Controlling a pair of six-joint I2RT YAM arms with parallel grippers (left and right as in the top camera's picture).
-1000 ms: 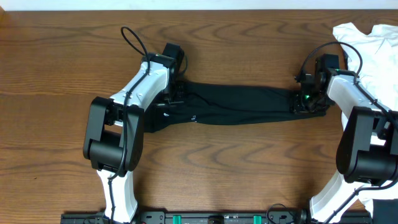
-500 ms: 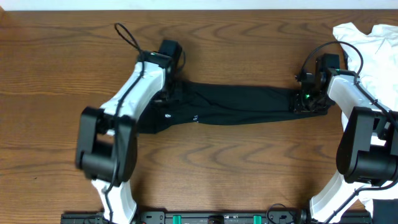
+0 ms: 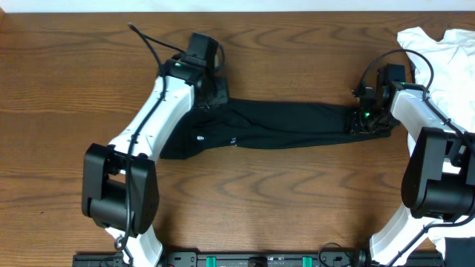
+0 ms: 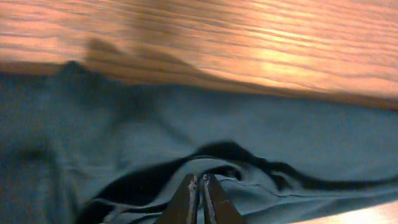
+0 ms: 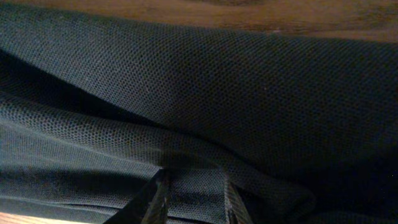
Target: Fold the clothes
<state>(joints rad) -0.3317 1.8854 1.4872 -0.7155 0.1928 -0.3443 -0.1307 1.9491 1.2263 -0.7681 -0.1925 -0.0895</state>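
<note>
So the black garment point(image 3: 297, 126) is laid out in a long narrow strip across the middle of the wooden table point(image 3: 297, 44). Its long axis runs pretty much straight left to right. The left end flares wider and droops toward the near side, while the right end is bunched up narrow. There's a tiny light mark on the cloth in the left part, but it's too small to read.

The left gripper point(image 3: 213, 95) hovers well above the left part of the garment. In its wrist view the fingers point(image 4: 186, 200) are pressed together with basically no gap. A raised ridge of fabric lies below the tips, so it looks like the gripper is shut but empty. That shot is kinda smeared, so take the fine detail with a grain of salt.

The right gripper point(image 3: 365, 122) is on the right end of the strip. In its wrist view the fingers point(image 5: 155, 196) straddle a rolled fold of the dark mesh-looking fabric but are still partly open around it, so it's not grasping that end yet.

There's also a pile of white clothing point(image 3: 445, 59) in the far-right corner, just beside the right arm, apart from the black piece.
</note>
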